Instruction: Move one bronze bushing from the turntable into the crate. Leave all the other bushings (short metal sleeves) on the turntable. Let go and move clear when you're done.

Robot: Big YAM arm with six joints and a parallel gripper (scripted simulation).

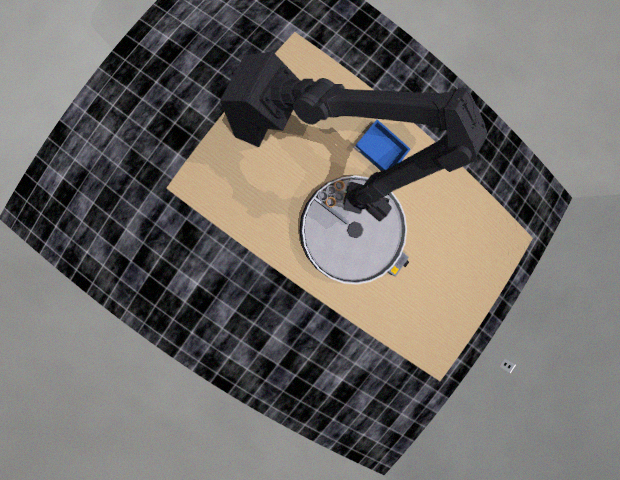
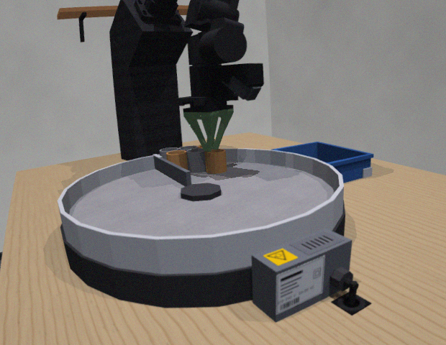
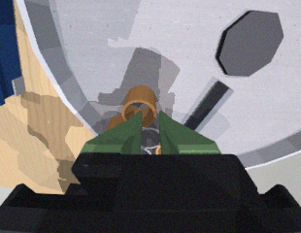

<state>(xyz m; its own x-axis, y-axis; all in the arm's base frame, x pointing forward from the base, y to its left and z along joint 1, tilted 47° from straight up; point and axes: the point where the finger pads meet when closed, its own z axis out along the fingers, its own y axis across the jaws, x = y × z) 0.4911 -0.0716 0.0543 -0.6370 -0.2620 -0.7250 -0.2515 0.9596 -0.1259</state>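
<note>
A bronze bushing [image 2: 216, 163] [image 3: 140, 92] stands upright on the turntable [image 1: 351, 263] [image 2: 149, 218] [image 3: 107, 21], apart from the divider. A second bronze bushing [image 2: 176, 159] [image 3: 158, 150] stands by the divider. A third bronze bushing [image 2: 201, 147] [image 3: 114, 122] is near the turntable wall, partly hidden. Grey bushings [image 2: 196, 161] stand close among them. My gripper [image 2: 212, 148] [image 3: 150, 116] is open only a little, with a narrow gap and nothing between its green fingers. Its tips are close to the first bushing's top, on the side of the grey ones. The blue crate [image 1: 396, 138] [image 2: 349, 172] [image 3: 4, 73] sits beside the turntable.
The divider [image 1: 332, 212] [image 2: 171, 170] [image 3: 207, 104] rises beside the bushings. A dark hub [image 1: 354, 229] [image 2: 201, 191] [image 3: 250, 44] is at the turntable's centre. A raised wall rings the turntable. A grey motor box [image 1: 398, 265] [image 2: 264, 282] is attached outside.
</note>
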